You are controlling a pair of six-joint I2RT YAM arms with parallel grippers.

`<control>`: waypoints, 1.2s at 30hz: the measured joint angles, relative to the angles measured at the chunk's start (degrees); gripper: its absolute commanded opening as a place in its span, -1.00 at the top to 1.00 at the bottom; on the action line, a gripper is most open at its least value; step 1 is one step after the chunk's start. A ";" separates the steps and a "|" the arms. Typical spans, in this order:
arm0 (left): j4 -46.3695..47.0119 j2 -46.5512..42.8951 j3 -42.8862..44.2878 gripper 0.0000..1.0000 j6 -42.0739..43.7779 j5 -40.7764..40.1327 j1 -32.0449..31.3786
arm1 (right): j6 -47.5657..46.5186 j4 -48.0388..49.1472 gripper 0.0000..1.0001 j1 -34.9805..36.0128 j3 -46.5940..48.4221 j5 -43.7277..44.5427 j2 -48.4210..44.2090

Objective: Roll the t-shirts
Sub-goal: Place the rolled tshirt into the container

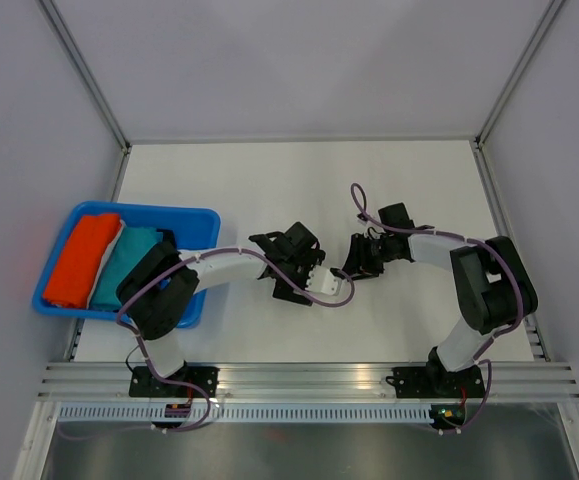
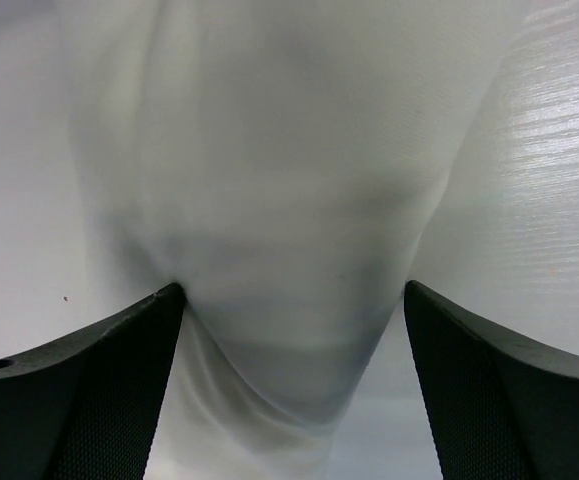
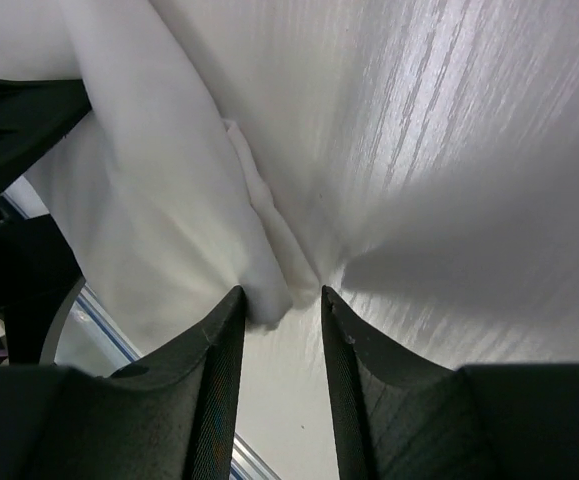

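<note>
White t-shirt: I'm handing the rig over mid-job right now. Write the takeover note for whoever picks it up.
Left gripper: wide open, astride the white cloth t-shirt, not gripping.
Right gripper: jaws partly apart, a folded edge of the same shirt between the tips, not clamped.
Things: white shirt bunched on the white table between the arms. The orange t-shirt and teal t-shirt lie side by side in the blue plastic tray at left.
Done: orange and teal look rolled and stowed.
Left: finish the white one; how far it is rolled cannot be told.
</note>
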 measured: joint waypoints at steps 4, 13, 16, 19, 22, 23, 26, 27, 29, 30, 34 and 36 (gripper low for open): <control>1.42 -0.11 -0.48 -0.70 0.85 -0.17 0.02 | -1.33 -2.54 0.15 -0.02 0.02 1.29 -2.91; 4.07 1.16 -0.22 0.26 3.17 -1.88 0.09 | -1.73 -3.30 0.16 -0.04 0.00 1.73 -4.09; 3.85 1.16 0.31 0.95 2.75 -2.32 0.13 | -1.73 -3.28 0.17 -0.09 0.00 2.03 -4.66; 3.02 1.53 1.31 0.95 1.44 -2.34 0.39 | -1.70 -3.26 0.16 -0.28 0.00 2.27 -4.83; 1.57 2.12 2.82 0.95 -0.96 -2.38 0.68 | -1.68 -3.23 0.17 -0.79 0.00 2.40 -5.09; 1.07 2.32 3.28 0.95 -1.81 -2.49 0.81 | -1.68 -3.26 0.16 -1.05 0.00 2.51 -5.27; -1.20 3.06 5.40 0.95 -5.35 -2.54 1.81 | -1.68 -3.23 0.16 -1.75 0.00 3.02 -5.97; -1.88 3.34 6.19 0.95 -6.51 -2.58 2.27 | -1.68 -3.26 0.16 -1.97 0.00 3.26 -6.21; -3.39 4.15 8.31 0.95 -9.31 -2.73 3.76 | -1.70 -3.21 0.16 -2.32 -0.04 3.56 -6.58; -3.89 4.50 9.29 0.95 -10.69 -2.89 4.61 | -1.70 -3.17 0.17 -2.38 -0.09 3.69 -6.67; -5.44 5.70 12.68 0.95 -15.34 -4.07 7.67 | -1.70 -3.04 0.16 -2.67 -0.44 4.02 -6.69; -5.62 6.25 13.94 0.95 -16.98 -4.50 8.90 | -1.68 -2.97 0.17 -2.67 -0.66 4.22 -6.69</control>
